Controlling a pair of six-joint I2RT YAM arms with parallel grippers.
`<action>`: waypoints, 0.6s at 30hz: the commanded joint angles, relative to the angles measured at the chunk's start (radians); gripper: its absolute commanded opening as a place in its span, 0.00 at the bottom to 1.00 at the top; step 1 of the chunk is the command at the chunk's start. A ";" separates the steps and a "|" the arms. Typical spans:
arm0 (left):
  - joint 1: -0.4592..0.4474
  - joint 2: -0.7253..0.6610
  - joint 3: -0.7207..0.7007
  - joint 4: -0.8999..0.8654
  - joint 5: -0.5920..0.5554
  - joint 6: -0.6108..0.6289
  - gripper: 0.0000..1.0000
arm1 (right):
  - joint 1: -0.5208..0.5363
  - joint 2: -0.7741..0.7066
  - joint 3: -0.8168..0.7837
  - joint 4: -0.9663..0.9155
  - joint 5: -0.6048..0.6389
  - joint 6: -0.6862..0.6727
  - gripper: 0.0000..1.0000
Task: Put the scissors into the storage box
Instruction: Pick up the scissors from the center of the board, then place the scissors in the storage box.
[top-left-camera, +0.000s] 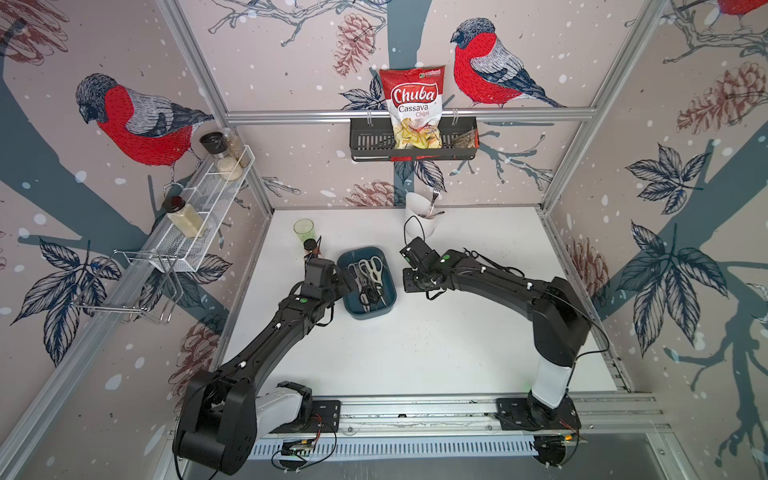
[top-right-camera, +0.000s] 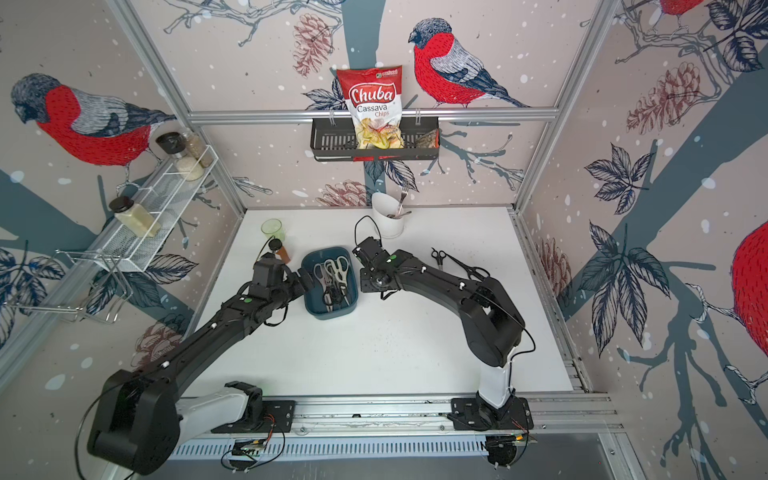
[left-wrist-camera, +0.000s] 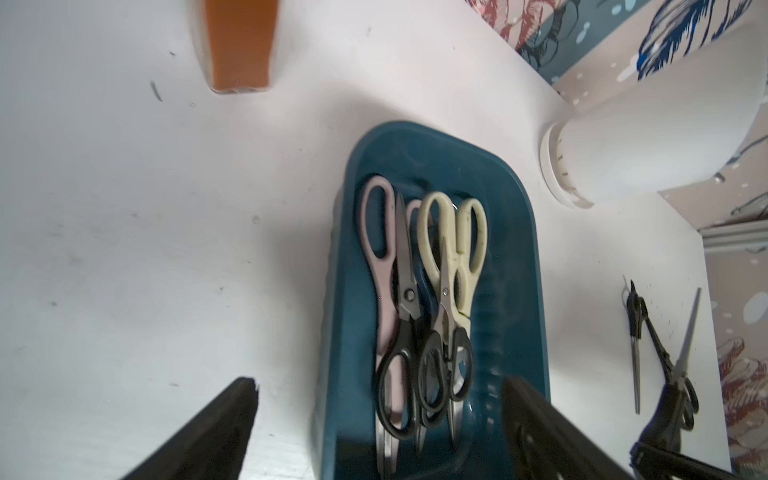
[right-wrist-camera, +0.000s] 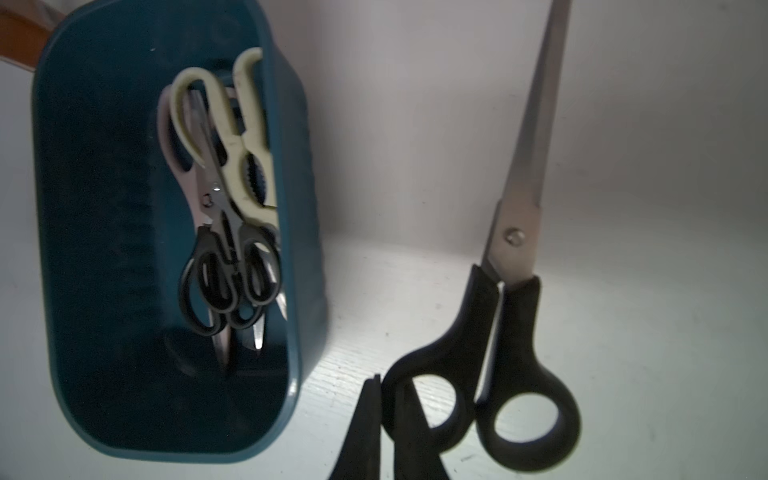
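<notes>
We record a green cup (top-left-camera: 303, 227) and an orange-brown bottle (top-left-camera: 317, 250) at the far left of the table (top-left-camera: 415, 353), the bottle just beside the left wrist. A white cutlery cup (top-left-camera: 420, 224) holding a fork (top-left-camera: 434, 196) stands just beyond the right wrist. A small black pair (top-right-camera: 437, 257) and a longer black pair (top-right-camera: 475, 272) lie far right, beside the right forearm.

The storage box (top-left-camera: 372, 314) sits mid-table between the two wrists. In it a pink-handled pair (left-wrist-camera: 384, 299), a cream-handled pair (left-wrist-camera: 464, 297) and black-handled pairs (left-wrist-camera: 409, 296) lie stacked lengthwise.

Both arms reach in from the near rail, forearms converging on the box. The left gripper (left-wrist-camera: 379, 380) hangs over the box's left side, jaws spread wide and empty. The right gripper (right-wrist-camera: 392, 384), just right of the box, is clamped on a handle ring of the large black-handled scissors (right-wrist-camera: 519, 235), whose blades are closed.
</notes>
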 joint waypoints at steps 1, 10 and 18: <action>0.048 -0.039 -0.032 0.007 0.018 0.002 0.95 | 0.023 0.071 0.106 -0.002 -0.029 -0.053 0.00; 0.197 -0.101 -0.137 0.022 0.115 -0.027 0.95 | 0.089 0.276 0.393 -0.014 -0.142 -0.091 0.00; 0.252 -0.117 -0.150 0.025 0.142 -0.031 0.95 | 0.136 0.352 0.421 0.020 -0.245 -0.086 0.00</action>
